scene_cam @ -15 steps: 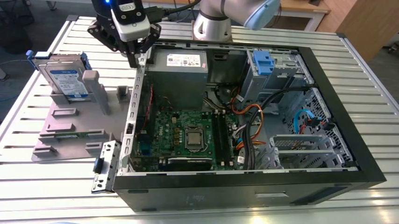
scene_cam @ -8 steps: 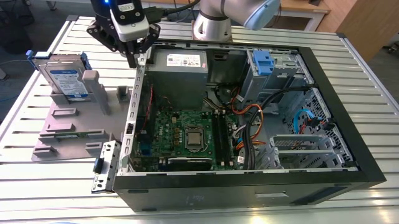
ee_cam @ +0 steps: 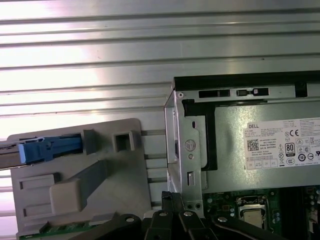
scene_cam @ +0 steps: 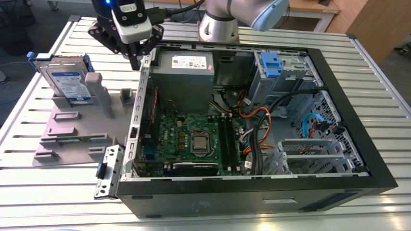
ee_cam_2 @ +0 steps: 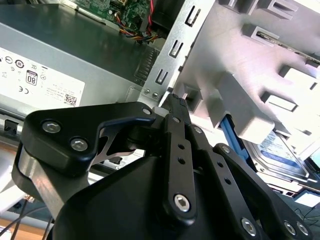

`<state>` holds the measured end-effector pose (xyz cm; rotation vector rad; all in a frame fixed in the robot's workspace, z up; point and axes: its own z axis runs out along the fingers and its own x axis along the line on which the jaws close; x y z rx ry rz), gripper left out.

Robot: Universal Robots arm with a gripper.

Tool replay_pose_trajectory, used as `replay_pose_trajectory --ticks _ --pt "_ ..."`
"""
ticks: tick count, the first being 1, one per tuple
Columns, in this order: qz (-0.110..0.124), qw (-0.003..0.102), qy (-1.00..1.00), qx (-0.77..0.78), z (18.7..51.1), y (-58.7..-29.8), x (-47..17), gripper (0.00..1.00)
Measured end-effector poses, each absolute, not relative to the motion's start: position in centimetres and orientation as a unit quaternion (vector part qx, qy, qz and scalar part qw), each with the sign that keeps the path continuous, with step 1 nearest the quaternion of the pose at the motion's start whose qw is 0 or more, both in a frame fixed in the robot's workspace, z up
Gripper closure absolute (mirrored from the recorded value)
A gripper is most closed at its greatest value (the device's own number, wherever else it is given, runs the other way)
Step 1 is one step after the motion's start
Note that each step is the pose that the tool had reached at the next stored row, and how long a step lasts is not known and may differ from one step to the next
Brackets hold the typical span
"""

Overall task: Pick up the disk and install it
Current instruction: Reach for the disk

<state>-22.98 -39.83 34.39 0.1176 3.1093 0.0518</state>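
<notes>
1. The disk is not picked up yet. It stands on edge in the grey holder on the slatted table, at the exterior view's left, outside the PC case.
2. The gripper hangs over the case wall nearest the holder, beside the power supply. It is near the disk, not touching it.
3. The fingers look pressed together with nothing between them; both wrist views agree.
4. In the second wrist view the disk, in its blue carrier frame, sits past the fingertips and apart from them.
5. Install is not started. The drive cage is in the case corner at the exterior view's right, well apart from the disk. I can't tell which slot is free.
6. My read: 0 of 2 steps done, with both the grasp and the install left.
</notes>
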Motion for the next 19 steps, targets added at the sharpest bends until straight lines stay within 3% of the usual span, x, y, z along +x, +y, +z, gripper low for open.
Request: replay_pose_trajectory --ticks 19 --pt "0.017 0.015 0.999 0.038 34.26 -39.83 -23.7 0.89"
